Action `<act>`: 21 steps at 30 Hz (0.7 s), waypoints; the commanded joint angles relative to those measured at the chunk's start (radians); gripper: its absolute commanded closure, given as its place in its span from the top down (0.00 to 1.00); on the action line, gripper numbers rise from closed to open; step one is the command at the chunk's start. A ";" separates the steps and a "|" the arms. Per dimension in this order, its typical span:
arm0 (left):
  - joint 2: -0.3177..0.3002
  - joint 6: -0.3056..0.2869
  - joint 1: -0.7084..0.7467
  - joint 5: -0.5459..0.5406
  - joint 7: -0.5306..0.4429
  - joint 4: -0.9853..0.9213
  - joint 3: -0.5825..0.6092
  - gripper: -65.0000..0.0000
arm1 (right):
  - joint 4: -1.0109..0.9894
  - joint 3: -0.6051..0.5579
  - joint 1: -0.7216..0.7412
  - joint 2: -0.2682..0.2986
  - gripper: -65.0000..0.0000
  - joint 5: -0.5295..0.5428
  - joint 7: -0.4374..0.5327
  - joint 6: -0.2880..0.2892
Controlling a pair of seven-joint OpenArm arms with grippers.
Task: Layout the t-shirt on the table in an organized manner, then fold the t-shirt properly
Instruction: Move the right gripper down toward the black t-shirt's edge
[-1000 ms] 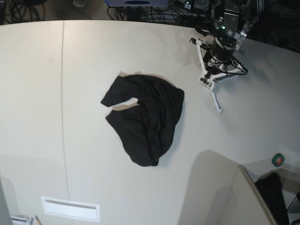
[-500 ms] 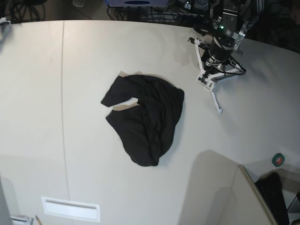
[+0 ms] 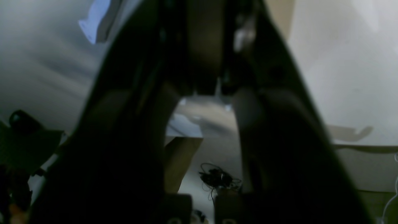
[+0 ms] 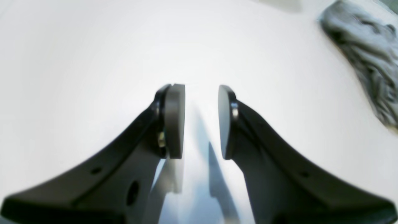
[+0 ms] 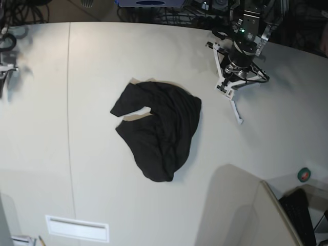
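The black t-shirt (image 5: 159, 128) lies crumpled in a heap at the middle of the cream table (image 5: 102, 66). In the right wrist view it shows as a wrinkled bundle (image 4: 367, 59) at the upper right, well away from my right gripper (image 4: 201, 121). That gripper stands open over bare table (image 4: 77, 62) with nothing between its pads. In the base view it shows only at the far left edge (image 5: 4, 72). My left gripper (image 5: 237, 65) hangs at the back right, clear of the shirt. Its own view is dark and blurred; it is shut and holds nothing.
A thin white strip lies under the left arm. There is a white rectangular plate (image 5: 77, 228) at the front left, and a green roll (image 5: 304, 175) and a keyboard (image 5: 300, 215) at the front right. A thin seam (image 5: 68, 128) runs down the table's left part.
My right arm has come into the base view at the far left edge, and its jaws have opened wider. The shirt has not moved and the left arm has barely shifted.
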 commanded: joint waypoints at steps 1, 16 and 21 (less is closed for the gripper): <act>0.008 0.010 0.002 0.000 -0.019 0.025 -0.001 0.00 | 0.073 0.007 -0.004 0.038 0.28 0.015 0.008 -0.002; 0.062 0.004 -0.021 0.051 -0.015 0.085 0.030 0.00 | 0.963 0.076 -0.242 -0.077 0.27 0.016 -0.768 0.113; 0.063 0.004 -0.037 0.051 -0.015 0.079 0.039 0.00 | 1.106 0.085 -0.225 -0.150 0.27 0.016 -0.968 0.215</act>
